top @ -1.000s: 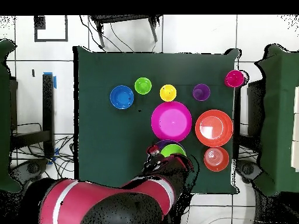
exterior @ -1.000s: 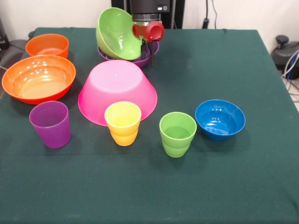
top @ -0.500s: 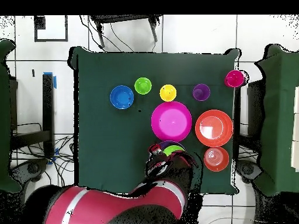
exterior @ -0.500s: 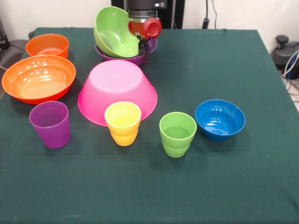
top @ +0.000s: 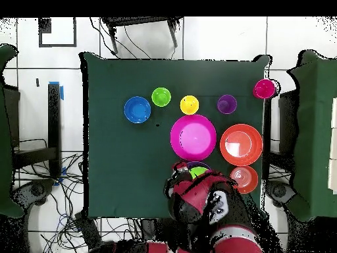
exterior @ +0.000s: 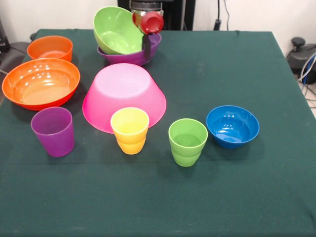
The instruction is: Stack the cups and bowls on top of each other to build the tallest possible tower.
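Observation:
My gripper (exterior: 146, 45) is at the back of the table, shut on the right rim of the purple bowl. The lime green bowl leans to the left inside the purple bowl (exterior: 136, 55). In front of them the big pink bowl (exterior: 123, 94) lies upside down with nothing on it. Near the front stand the purple cup (exterior: 53, 131), the yellow cup (exterior: 130, 130) and the green cup (exterior: 187, 141), all upright. In the overhead view the arm (top: 210, 205) covers most of the green bowl (top: 197, 171).
The large orange bowl (exterior: 41, 83) and the small orange bowl (exterior: 50, 48) sit upright at the left. The small blue bowl (exterior: 232, 125) stands at the right. In the overhead view a magenta object (top: 264, 87) sits beside the table's right edge.
The gripper and the green bowl have shifted left and toward the back of the table. The bowl now leans less steeply in the purple bowl. Overhead, the arm has swung round to the right.

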{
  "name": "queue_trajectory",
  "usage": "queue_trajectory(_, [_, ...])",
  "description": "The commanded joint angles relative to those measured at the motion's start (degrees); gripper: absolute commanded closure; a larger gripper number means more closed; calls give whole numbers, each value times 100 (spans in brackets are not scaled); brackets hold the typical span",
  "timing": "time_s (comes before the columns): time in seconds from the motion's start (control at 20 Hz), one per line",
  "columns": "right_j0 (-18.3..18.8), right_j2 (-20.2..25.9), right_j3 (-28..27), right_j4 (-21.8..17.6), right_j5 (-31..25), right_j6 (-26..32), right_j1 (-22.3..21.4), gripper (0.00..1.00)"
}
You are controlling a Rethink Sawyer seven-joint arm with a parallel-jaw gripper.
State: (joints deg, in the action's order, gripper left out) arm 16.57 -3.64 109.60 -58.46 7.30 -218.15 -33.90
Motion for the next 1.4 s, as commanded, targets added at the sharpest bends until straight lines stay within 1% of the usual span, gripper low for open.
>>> queue_trajectory(0.05, [558,1832,853,973,-1851,1605,-1352,100])
queue_trajectory(0.15, [600,1876,870,1134,-2060,1715,-1498,100])
queue_trajectory(0.25, [555,1828,815,1129,-2172,1783,-1598,100])
queue_trajectory(0.4, [576,1885,793,1226,-2430,1882,-1740,100])
queue_trajectory(0.7, [666,2046,739,1644,-2986,2236,-2040,100])
queue_trajectory(0.8, [722,2133,751,1842,-3163,2384,-2172,100])
queue_trajectory(0.85, [753,2189,755,2006,-3311,2482,-2273,100])
queue_trajectory(0.95, [775,2236,683,2175,-3505,2627,-2363,100])
queue_trajectory(1.15, [850,2327,411,2414,-3819,2884,-2350,100])
queue_trajectory(1.25, [1040,2456,293,2433,-3804,3093,-2182,100])
queue_trajectory(1.4, [1218,2548,97,2401,-3815,3264,-2000,100])
